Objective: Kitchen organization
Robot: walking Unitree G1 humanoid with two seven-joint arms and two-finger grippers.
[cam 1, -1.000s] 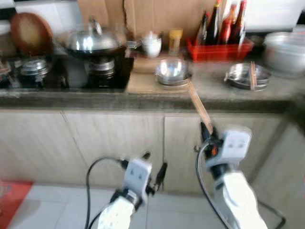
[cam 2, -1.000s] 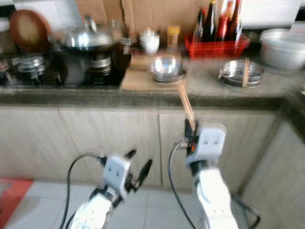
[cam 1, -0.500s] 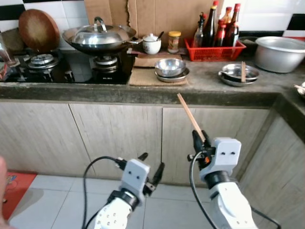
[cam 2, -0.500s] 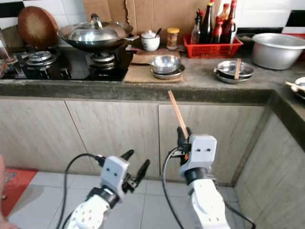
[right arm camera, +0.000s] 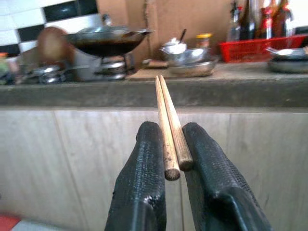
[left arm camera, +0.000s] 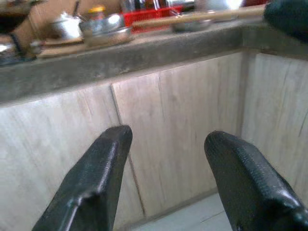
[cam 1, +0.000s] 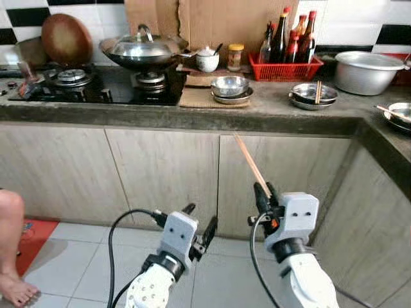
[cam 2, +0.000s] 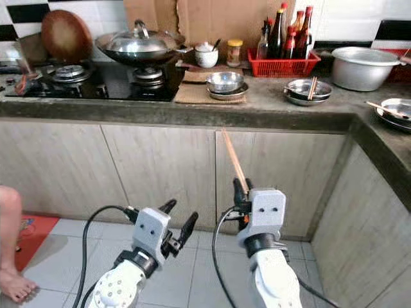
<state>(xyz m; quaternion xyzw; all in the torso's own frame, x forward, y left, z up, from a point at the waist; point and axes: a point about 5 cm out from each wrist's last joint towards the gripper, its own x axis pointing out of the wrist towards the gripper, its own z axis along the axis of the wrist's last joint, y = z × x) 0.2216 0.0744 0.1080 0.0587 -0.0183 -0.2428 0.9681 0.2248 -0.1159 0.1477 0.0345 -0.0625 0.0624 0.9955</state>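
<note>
My right gripper (cam 1: 262, 192) is shut on a pair of wooden chopsticks (cam 1: 248, 161) that point up and away toward the counter; the right wrist view shows the chopsticks (right arm camera: 168, 118) pinched between the two black fingers (right arm camera: 144, 163). It hangs in front of the lower cabinet doors, about level with the top of the stone counter (cam 1: 270, 115). My left gripper (cam 1: 200, 222) is open and empty, high over the floor, its spread fingers (left arm camera: 101, 163) facing the cabinets. A steel dish (cam 1: 309, 96) on the counter holds another pair of chopsticks (cam 1: 317, 92).
On the counter stand a wok with lid (cam 1: 144, 50) on the stove, stacked steel bowls (cam 1: 230, 88) on a mat, a red basket of bottles (cam 1: 286, 65) and a large steel basin (cam 1: 368, 70). A person's bare leg (cam 1: 11, 250) is at the left.
The camera has backed off and tipped down, so more floor and the person's leg show. My right gripper still holds the chopsticks; the left gripper stays open.
</note>
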